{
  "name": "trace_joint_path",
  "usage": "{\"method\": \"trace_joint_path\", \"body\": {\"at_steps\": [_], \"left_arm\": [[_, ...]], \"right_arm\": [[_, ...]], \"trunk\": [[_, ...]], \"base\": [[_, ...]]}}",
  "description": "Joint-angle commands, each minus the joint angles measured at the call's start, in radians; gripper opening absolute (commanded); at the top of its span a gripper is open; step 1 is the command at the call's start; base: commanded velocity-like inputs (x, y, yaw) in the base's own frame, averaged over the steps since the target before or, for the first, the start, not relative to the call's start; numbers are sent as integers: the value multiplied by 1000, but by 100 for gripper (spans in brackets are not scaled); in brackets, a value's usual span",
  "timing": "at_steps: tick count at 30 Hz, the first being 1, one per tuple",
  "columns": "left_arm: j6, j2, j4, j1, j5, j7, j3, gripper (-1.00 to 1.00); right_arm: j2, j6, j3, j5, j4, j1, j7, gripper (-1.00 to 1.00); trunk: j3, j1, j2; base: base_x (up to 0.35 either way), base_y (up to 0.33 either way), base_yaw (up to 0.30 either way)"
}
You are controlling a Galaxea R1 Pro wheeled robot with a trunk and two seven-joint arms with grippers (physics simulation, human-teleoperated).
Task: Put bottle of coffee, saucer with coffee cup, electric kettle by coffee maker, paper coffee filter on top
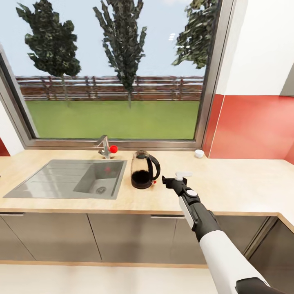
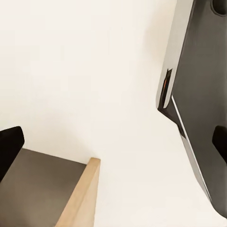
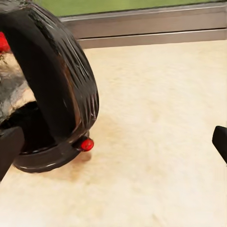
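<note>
The electric kettle (image 1: 144, 171), black with a looping handle and a small red switch at its base, stands on the kitchen countertop (image 1: 237, 183) just right of the sink. My right gripper (image 1: 173, 180) hovers low over the worktop close to the kettle's handle side, open and empty. In the right wrist view the kettle (image 3: 52, 94) sits toward the left finger of the open right gripper (image 3: 113, 144), its handle showing between the fingers. A tiny white coffee cup (image 1: 199, 153) rests at the back by the window corner. My left gripper (image 2: 113, 144) is open over pale floor.
A steel sink (image 1: 69, 177) with a faucet (image 1: 105, 147) and red knob lies left of the kettle. A big window runs behind the counter and a red backsplash (image 1: 257, 126) covers the wall at right. Grey cabinet fronts (image 1: 122, 237) sit below.
</note>
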Motion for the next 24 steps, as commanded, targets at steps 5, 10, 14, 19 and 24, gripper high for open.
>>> {"method": "trace_joint_path", "body": {"at_steps": [5, 10, 14, 19, 24], "left_arm": [[-4, 0, 2, 1, -11, 4, 7, 100], [-4, 0, 1, 9, -11, 4, 7, 100], [-4, 0, 1, 11, -11, 4, 7, 100], [-4, 0, 1, 12, -11, 3, 7, 100], [-4, 1, 1, 13, -11, 2, 7, 100]], "right_arm": [[-24, 3, 1, -6, -2, -1, 24, 100], [-89, 3, 2, -5, -4, -1, 202, 100], [-121, 4, 1, -3, -5, -1, 358, 100], [-134, 4, 1, -1, -6, -1, 461, 100], [-136, 4, 1, 36, -7, -1, 538, 100]], "trunk": [[-2, 1, -2], [-2, 1, -2], [-2, 1, -2], [-2, 1, -2], [-2, 1, -2]], "base": [[23, 0, 0], [3, 0, 0], [0, 0, 0], [0, 0, 0], [93, 0, 0]]}}
